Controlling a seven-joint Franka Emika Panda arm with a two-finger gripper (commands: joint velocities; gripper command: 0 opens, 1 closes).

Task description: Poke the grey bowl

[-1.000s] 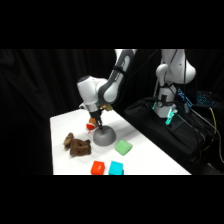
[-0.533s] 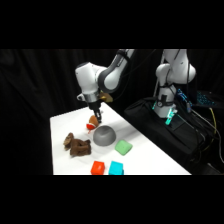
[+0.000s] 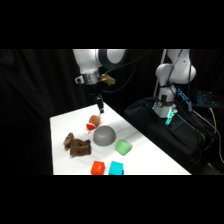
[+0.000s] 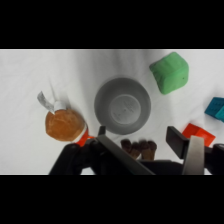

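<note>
Overhead, the tool hangs well clear of the grey bowl, fingers spread, holding nothing.

the white tabletop carries the grey bowl upside down near its middle, with a small orange-red round toy just beside it on the far side and a brown plush toy close by toward the left edge. a green rounded block lies just to the bowl's right, while an orange-red block and a teal block sit side by side at the near edge. from the wrist view the bowl shows as a round dome, apart from the green block and the round toy.
</note>
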